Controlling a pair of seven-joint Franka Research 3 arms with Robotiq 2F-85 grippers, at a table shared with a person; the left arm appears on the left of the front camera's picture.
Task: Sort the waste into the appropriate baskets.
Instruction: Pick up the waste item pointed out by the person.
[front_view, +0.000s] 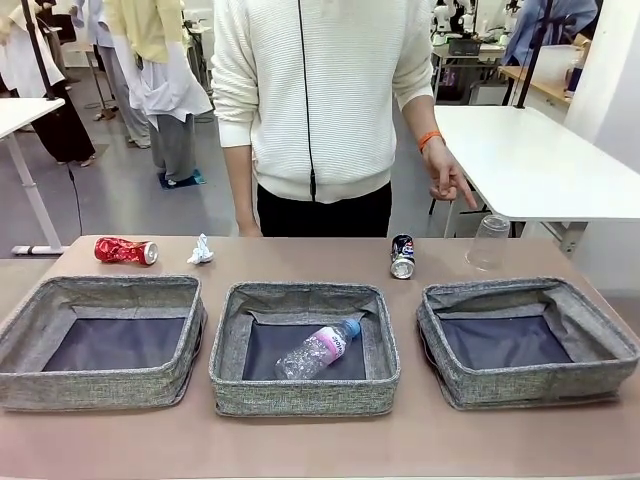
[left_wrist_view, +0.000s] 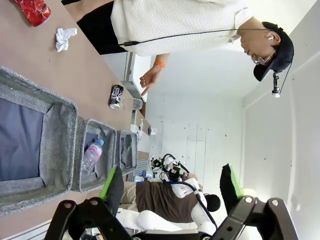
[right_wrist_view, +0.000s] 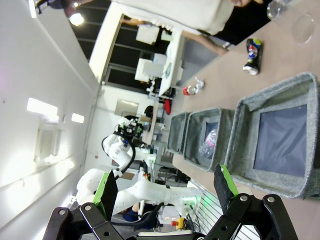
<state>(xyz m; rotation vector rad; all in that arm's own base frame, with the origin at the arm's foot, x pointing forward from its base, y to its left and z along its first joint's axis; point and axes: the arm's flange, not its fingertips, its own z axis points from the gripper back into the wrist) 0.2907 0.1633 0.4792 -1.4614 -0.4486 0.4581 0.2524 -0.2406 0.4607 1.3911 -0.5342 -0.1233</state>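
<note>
Three grey woven baskets sit in a row: left (front_view: 25, 330), middle (front_view: 225, 345), right (front_view: 600, 320). A clear plastic bottle (front_view: 318, 350) with pink label and blue cap lies in the middle basket. Behind them on the table lie a crushed red can (front_view: 126, 251), crumpled white paper (front_view: 201, 250), a dark can (front_view: 402, 256) and an upturned clear cup (front_view: 489, 242). My left gripper (left_wrist_view: 172, 192) is open and empty, raised away from the table; the baskets (left_wrist_view: 57, 135) and bottle (left_wrist_view: 91, 155) show sideways. My right gripper (right_wrist_view: 165, 187) is open and empty too, off the right basket (right_wrist_view: 240, 145).
A person in a white sweater (front_view: 315, 95) stands at the far table edge, one hand (front_view: 447, 178) with an orange wristband hanging above the dark can and cup. A white table (front_view: 540, 160) stands behind at right. Bare tabletop runs along the near edge.
</note>
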